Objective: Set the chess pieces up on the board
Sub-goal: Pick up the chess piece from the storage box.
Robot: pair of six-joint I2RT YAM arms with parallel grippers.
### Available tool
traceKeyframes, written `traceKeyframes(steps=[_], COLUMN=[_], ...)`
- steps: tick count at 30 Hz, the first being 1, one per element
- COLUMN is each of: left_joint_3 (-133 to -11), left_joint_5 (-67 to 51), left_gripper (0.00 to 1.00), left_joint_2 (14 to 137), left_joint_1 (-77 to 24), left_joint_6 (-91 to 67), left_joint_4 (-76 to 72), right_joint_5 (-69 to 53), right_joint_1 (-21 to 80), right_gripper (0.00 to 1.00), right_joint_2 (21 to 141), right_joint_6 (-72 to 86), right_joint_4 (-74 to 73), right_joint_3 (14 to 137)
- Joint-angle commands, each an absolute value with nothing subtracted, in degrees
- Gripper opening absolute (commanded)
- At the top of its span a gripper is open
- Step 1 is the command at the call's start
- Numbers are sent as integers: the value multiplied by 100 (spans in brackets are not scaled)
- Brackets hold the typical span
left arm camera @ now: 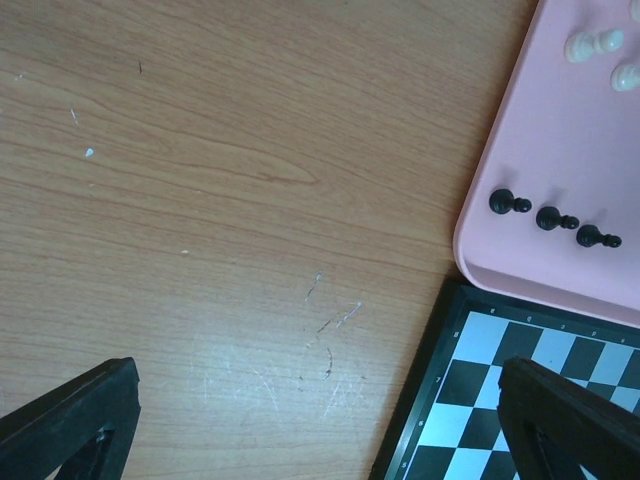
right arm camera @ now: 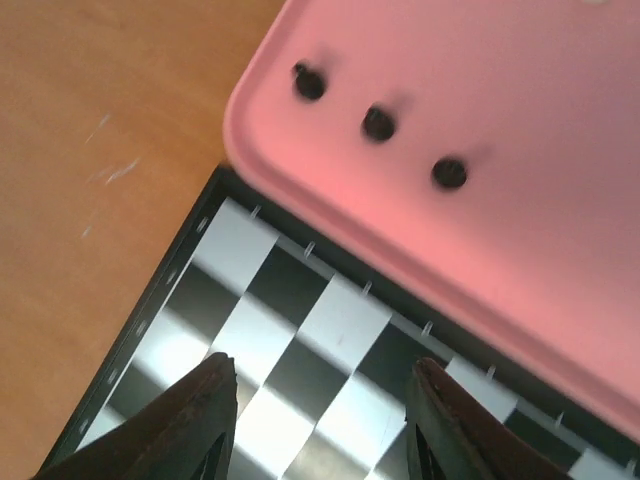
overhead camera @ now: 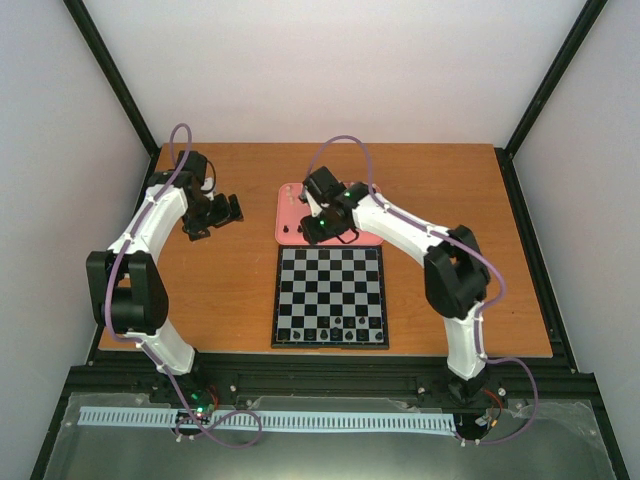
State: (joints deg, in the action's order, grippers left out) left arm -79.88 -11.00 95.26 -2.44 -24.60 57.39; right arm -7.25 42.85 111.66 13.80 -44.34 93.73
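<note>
right fingers [right arm camera: 200, 420] hover spread and empty over the board [right arm camera: 335, 330] at its 12 o'clock edge, three black pawns [right arm camera: 378, 123] standing on the pink tray [right arm camera: 520, 260] just beyond. likely next: reach toward 12 o'clock, pinch one pawn. left fingers [left arm camera: 80, 420] gape empty over the tabletop [left arm camera: 250, 200].

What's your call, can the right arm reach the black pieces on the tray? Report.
Probably yes: its open claw hovers by the tray, nothing between it and the black pieces.
</note>
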Motion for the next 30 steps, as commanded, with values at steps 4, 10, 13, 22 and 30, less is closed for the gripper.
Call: traceKeyframes(steps=[4, 10, 13, 22, 30], left_joint_3=[-8382, -8421, -8456, -8649, -8717], left_joint_5=[-1103, -1093, -1092, -1116, -1148], left_gripper=[100, 100, 100, 100, 100], left_joint_2=[9721, 9849, 9914, 10179, 10305], left_joint_1=[-277, -279, -275, -279, -279], left_joint_6=[-2418, -2409, -2404, -2373, -2369], left_joint_4=[5736, 5740, 5733, 5759, 5765], right_joint_5=[-664, -805, -967, -1212, -1151], right_joint_1=[3833, 3577, 3535, 3524, 3520], right_gripper=[47, 46, 44, 39, 24], right_joint_2=[12536, 13345, 13595, 13953, 14174], right_joint_6=[1056, 925, 835, 704, 743], right_joint_4=[-5104, -5300, -5302, -5342, -5423], right_joint_3=[10926, 11789, 12012, 12286, 12475])
